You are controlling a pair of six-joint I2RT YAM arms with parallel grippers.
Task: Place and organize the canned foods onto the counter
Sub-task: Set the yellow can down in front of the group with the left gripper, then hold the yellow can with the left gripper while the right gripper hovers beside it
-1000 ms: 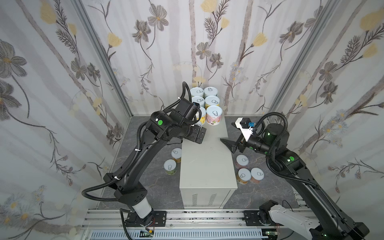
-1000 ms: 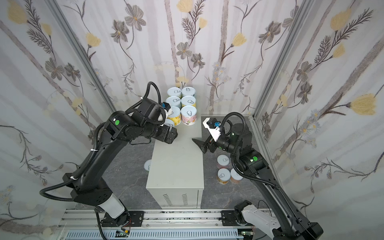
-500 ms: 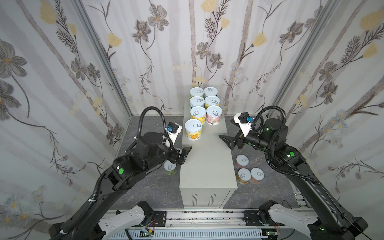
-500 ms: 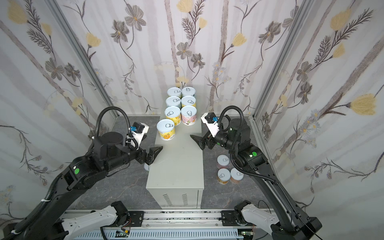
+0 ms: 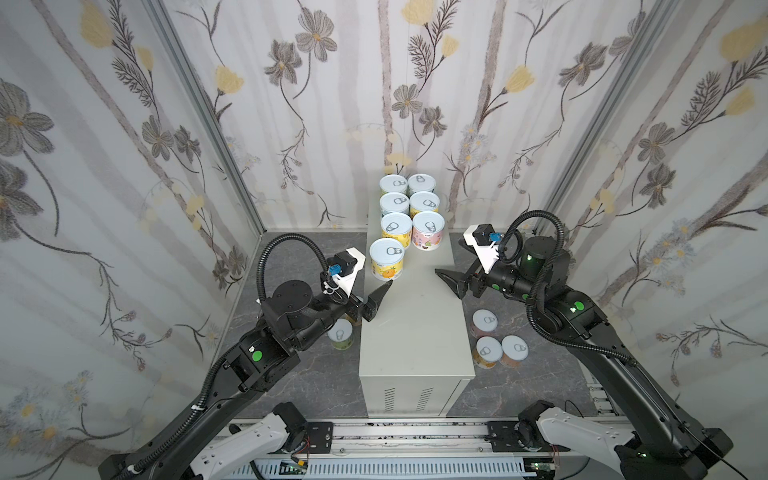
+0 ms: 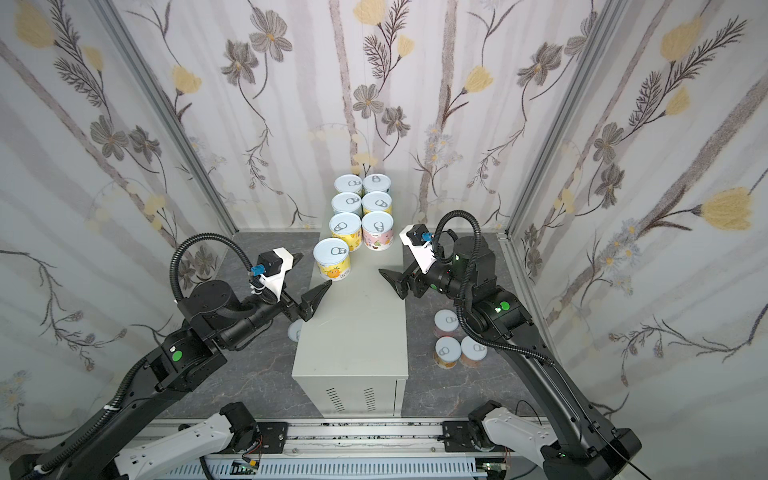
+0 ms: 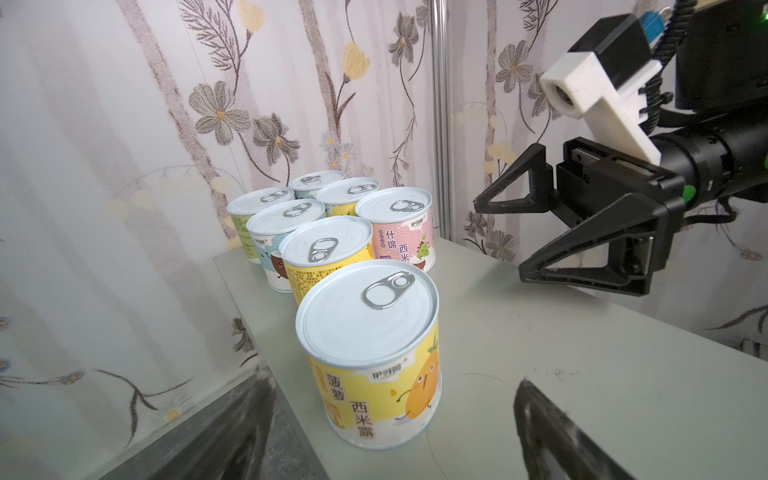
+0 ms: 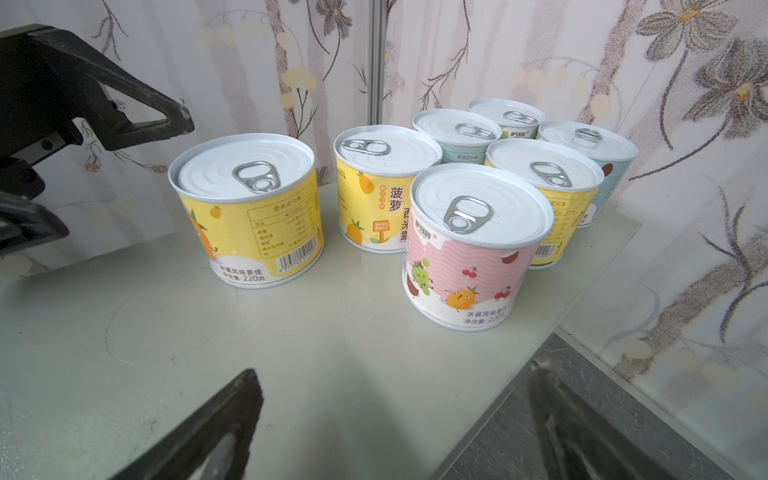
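– While both arms are hanging over it, how is the desk filling up?
– It is carrying seven cans so far. A block of six cans is standing upright at the desk's far end, two rows packed side by side.
– And the grippers?
– The left gripper is hovering over the desk's left edge, jaws parted and holding nothing. The right gripper is hovering over the desk's right edge, spread wide and just as empty. The left wrist view is showing clear air between its fingers.
– Where are the single cans sitting?
– A yellow can is standing upright on the desk just in front of the block's left row, near the left gripper but apart from it. Off the desk, three cans are waiting on the floor beside its right side, and a green-labelled can beside its left side. Another may be hiding under the left gripper; I cannot tell.
– Which step is this?
– I am reading it as the left gripper closing in on the yellow can to move it up against the block. The bare spot on the desk beside the yellow can is asking for a partner. The right gripper would need to swing off the desk, drop over one floor can, close on its wall, then lift clear of the desk's edge.
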